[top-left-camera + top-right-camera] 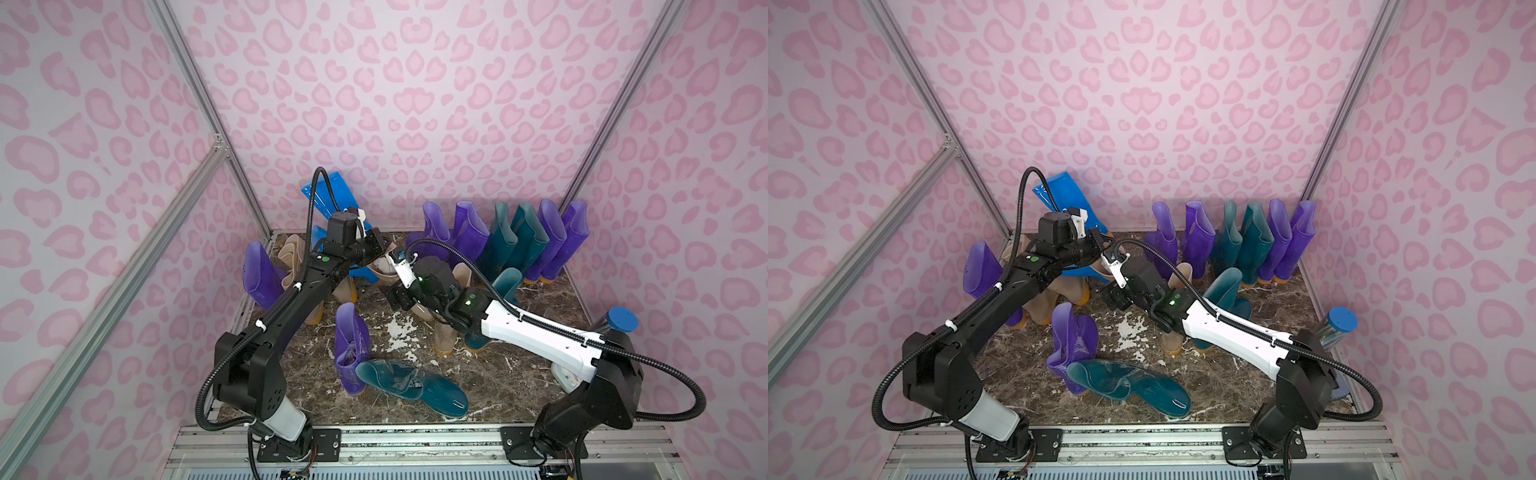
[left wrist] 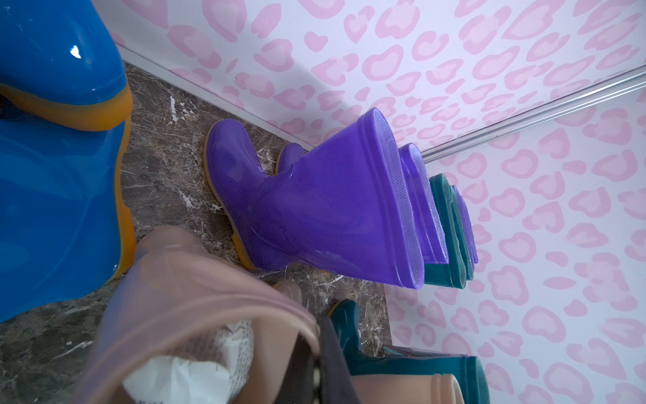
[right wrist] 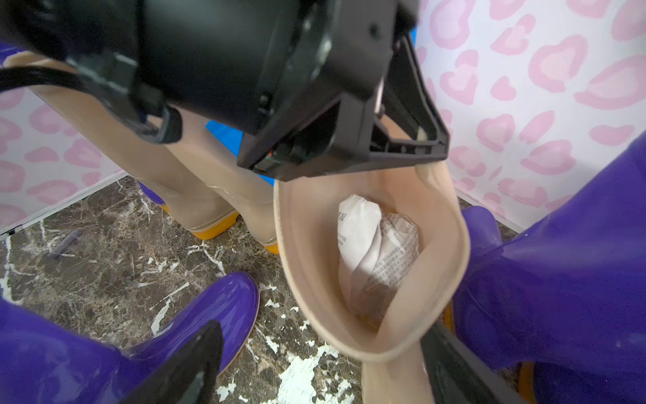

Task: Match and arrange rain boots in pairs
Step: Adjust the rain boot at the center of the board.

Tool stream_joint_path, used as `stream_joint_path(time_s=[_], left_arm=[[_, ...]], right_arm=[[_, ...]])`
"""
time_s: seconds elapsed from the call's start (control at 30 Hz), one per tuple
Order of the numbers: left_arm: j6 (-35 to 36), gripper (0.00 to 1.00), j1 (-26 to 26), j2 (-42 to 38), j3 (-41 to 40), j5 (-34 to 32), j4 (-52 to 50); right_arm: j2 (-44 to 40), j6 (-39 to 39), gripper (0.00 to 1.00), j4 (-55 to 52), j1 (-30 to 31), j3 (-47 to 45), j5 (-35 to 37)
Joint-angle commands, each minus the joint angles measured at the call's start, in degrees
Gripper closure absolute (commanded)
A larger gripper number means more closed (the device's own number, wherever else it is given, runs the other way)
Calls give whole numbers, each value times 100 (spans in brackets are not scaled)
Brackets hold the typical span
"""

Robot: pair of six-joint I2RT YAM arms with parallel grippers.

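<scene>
Beige boot (image 3: 307, 266), mid-frame: left gripper (image 3: 428, 154) pinches its rim, right gripper (image 3: 325, 363) gapes beside it; the soft rim could fold and slip free.

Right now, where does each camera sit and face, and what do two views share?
Top view: high in front, looking down at the floor; left arm, right arm show.
Top view: beside it, same floor, same arms.
Left wrist: low, faces the back-row purple boot; both fingers show.
Right wrist: looks into the beige boot; right jaws open, left jaws pinching its rim.
Shared: both wrists see that boot.
</scene>
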Motion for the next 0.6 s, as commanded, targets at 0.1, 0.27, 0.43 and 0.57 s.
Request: stream_joint_path(time_s=[0.1, 0.27, 0.43, 0.57], left_arm=[[149, 98, 16, 23, 145, 278, 220], [299, 84, 150, -11, 238, 534, 83], [479, 37, 390, -142, 548, 832, -107], [1001, 25, 695, -300, 820, 1066, -551]], right_arm=[[322, 149, 37, -5, -198, 290, -13], [351, 165, 94, 26, -310, 382, -201], [184, 135, 100, 114, -372, 208, -362], [-21, -31, 100, -18, -391, -41, -396]])
